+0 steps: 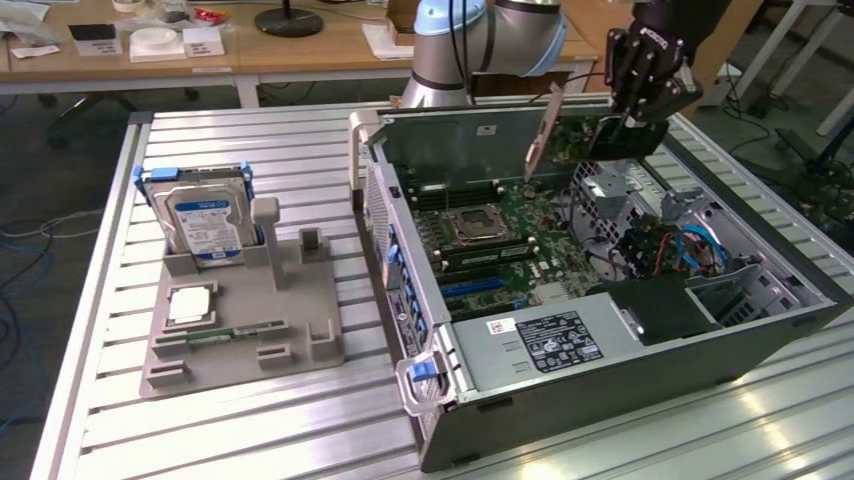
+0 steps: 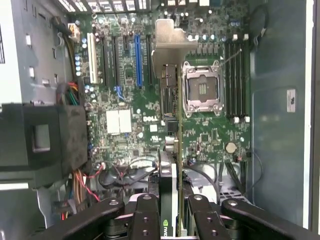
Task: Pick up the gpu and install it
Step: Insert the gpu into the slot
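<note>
My gripper (image 1: 627,118) hangs over the far right part of the open computer case (image 1: 587,385) and is shut on the gpu (image 1: 618,142), a dark slim card held above the motherboard (image 1: 514,255). In the wrist view my fingers (image 2: 145,212) clamp the gpu (image 2: 169,100) edge-on. The card runs away from my gripper (image 2: 171,205) to its silver bracket (image 2: 172,42), and it floats above the board between the blue slot (image 2: 137,57) and the CPU socket (image 2: 202,90).
A grey fixture (image 1: 240,345) at the exterior view's left holds a silver hard drive (image 1: 200,215), a chip (image 1: 191,303) and a green memory stick (image 1: 234,333). Inside the case are a black shroud (image 2: 45,135), loose cables (image 2: 120,175) and drive cage (image 1: 667,240).
</note>
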